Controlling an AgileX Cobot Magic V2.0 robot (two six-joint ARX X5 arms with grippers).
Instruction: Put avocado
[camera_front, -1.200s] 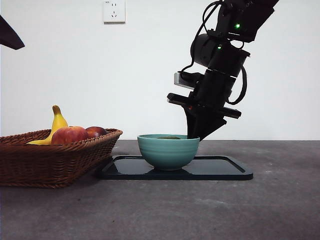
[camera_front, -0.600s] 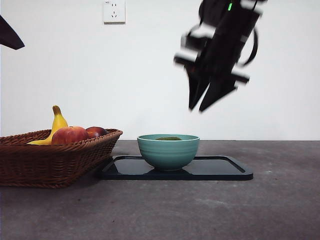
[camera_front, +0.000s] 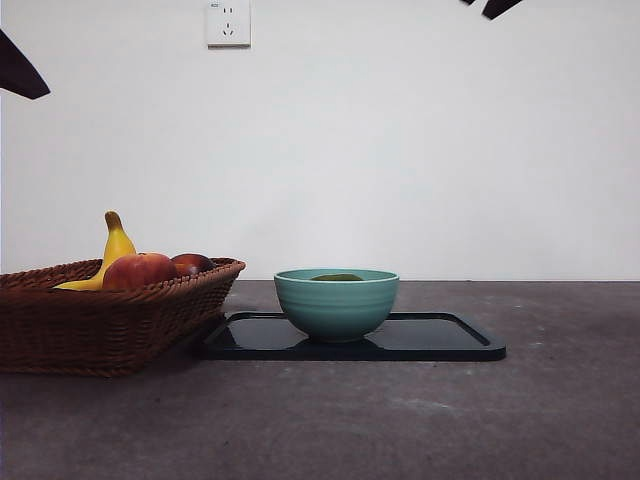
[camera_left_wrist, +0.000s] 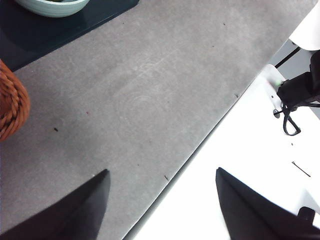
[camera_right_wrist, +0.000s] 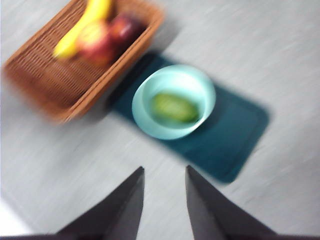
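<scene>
The smooth green avocado (camera_right_wrist: 174, 107) lies in a ribbed teal ceramic bowl (camera_front: 336, 303) on a glossy black tray (camera_front: 440, 338). Both the left gripper (camera_left_wrist: 162, 202) and the right gripper (camera_right_wrist: 164, 192) hang empty, jaws apart.

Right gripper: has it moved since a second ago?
Yes. The right gripper has risen from the bowl rim to the front view's top edge; the avocado stays inside.

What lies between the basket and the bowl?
Front view: nothing between the basket and the bowl, only the dark tray's near end on the table.
</scene>
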